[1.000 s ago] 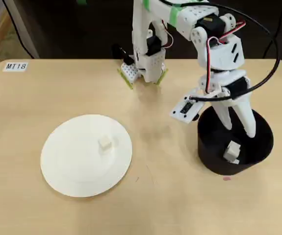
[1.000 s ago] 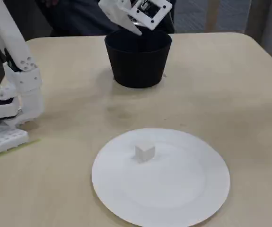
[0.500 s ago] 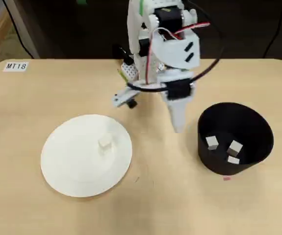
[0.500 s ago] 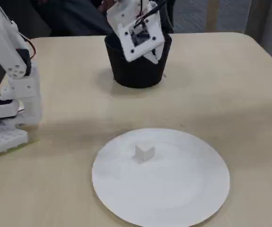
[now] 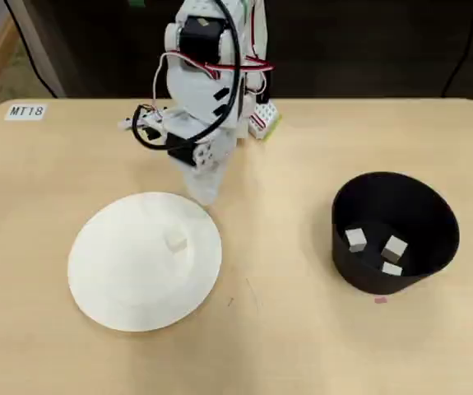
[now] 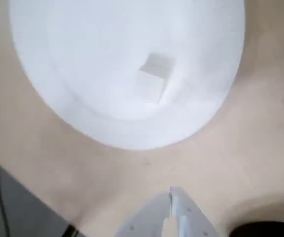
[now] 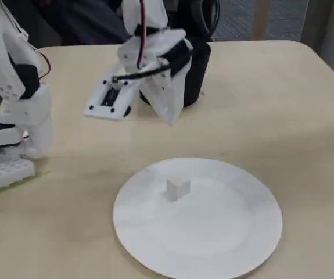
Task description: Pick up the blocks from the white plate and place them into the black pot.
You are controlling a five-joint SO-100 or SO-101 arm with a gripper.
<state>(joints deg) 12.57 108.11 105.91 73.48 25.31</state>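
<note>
White plate holds one block; three blocks sit in black pot. Hand closed, empty, above table.

Table: light tan wooden tabletop, rounded corners.
Label: small white "MT18" paper tag, far-left corner, overhead view.

Looks like a lab or office: a pale wood table with a printed "MT18" label off to the side of the arm, grey carpet beyond it.
</note>
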